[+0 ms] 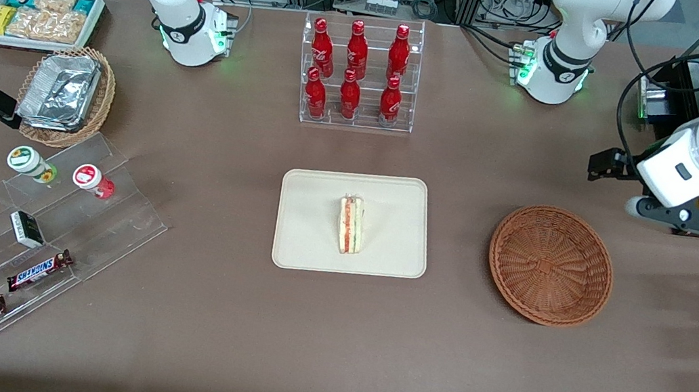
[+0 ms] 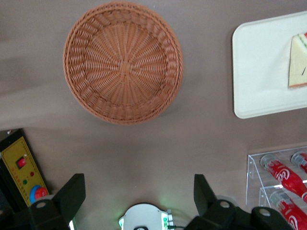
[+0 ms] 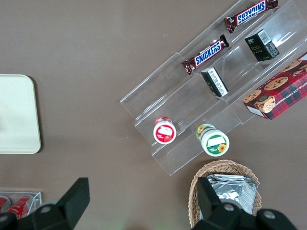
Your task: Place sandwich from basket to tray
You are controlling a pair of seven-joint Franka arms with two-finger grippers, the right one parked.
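The small triangle sandwich (image 1: 350, 225) with pale bread and red and green stripes lies near the middle of the flat cream plastic tray (image 1: 308, 245). The round reddish-brown wicker basket (image 1: 550, 265) looks empty. The left arm's gripper (image 2: 139, 194), fingers wide apart, hangs high beside the basket, well away from the sandwich.

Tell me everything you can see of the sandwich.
The sandwich is a small wedge of pale bread with red and green filling showing along its upper edge. It rests near the middle of the cream tray, touching only the tray. The basket is empty. The open gripper is high above the table, away from it.
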